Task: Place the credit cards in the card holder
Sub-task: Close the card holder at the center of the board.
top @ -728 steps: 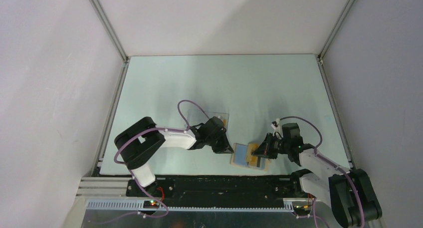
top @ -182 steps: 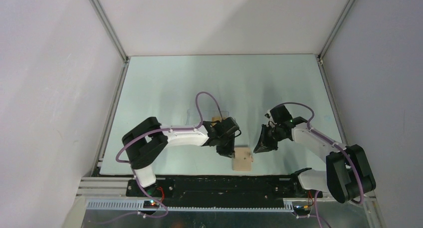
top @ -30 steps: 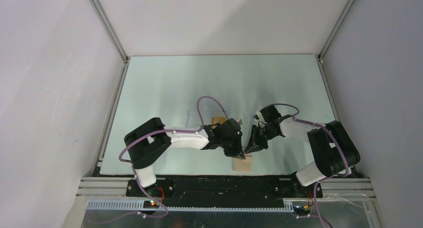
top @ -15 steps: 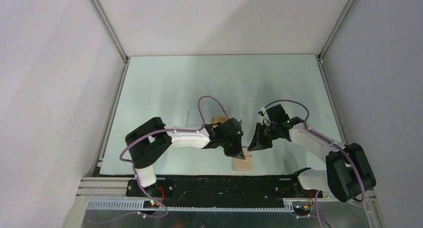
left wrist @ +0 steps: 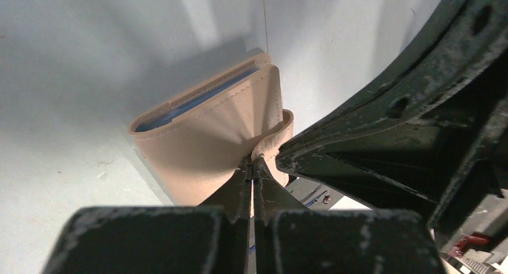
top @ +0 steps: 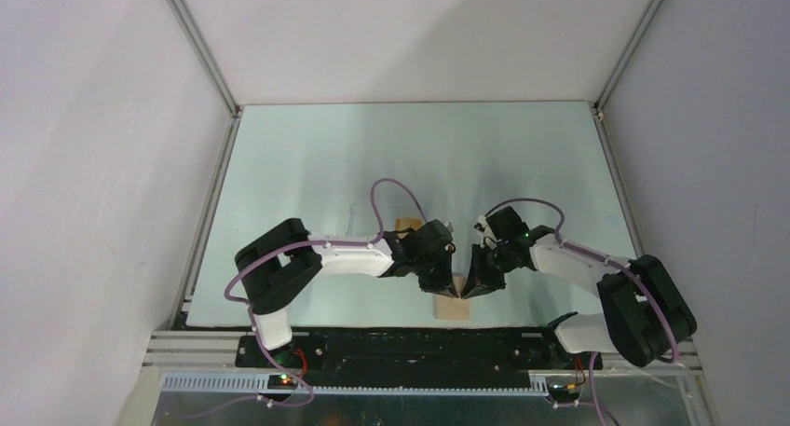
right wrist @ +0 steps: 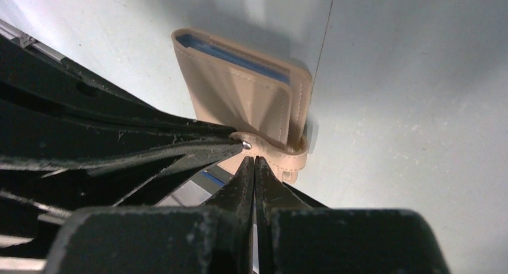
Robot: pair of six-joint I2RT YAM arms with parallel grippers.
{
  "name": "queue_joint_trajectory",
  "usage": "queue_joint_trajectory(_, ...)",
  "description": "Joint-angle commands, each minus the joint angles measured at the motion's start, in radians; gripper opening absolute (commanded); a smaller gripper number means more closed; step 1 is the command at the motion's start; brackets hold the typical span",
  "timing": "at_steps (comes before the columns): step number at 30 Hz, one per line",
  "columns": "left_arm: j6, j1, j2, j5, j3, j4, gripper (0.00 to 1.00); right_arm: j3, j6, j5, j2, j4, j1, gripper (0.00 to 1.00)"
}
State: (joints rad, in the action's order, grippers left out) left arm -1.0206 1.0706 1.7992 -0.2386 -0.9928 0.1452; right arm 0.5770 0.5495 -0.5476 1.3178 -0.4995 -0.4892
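The card holder (top: 454,309) is a tan wallet, folded shut, lying near the table's front edge. Its blue lining shows along the fold's edge in both wrist views. My left gripper (top: 452,285) is shut, its tips (left wrist: 252,161) pressed against the card holder (left wrist: 206,133) where the snap tab curls round. My right gripper (top: 469,290) is shut too. Its tips (right wrist: 254,159) touch the snap tab (right wrist: 272,149) beside a metal stud (right wrist: 246,145). Nothing sits between either pair of jaws. One orange-yellow credit card (top: 405,225) shows behind the left wrist.
A clear plastic box (top: 371,215) lies on the table behind the left arm, by the card. The two grippers' fingers meet tip to tip over the wallet. The table's front rail (top: 401,344) runs just below the wallet.
My right gripper has moved slightly left and nearer, onto the wallet's tab next to the left gripper's tips. The left arm and the wallet have barely moved.
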Motion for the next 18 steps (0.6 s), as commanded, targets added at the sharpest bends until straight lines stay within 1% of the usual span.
queue_joint_trajectory(1, 0.020, -0.004, 0.046, 0.081, 0.005, 0.116, 0.00, -0.003, 0.025, 0.029, 0.045, 0.061, -0.021, 0.00)
queue_joint_trajectory(10, 0.021, -0.003, 0.053, 0.078, 0.002, 0.121, 0.00, -0.002, 0.032, 0.080, 0.130, 0.092, -0.045, 0.00)
queue_joint_trajectory(18, 0.010, -0.003, 0.061, 0.081, 0.000, 0.136, 0.00, -0.001, 0.071, 0.228, 0.171, 0.018, -0.124, 0.00)
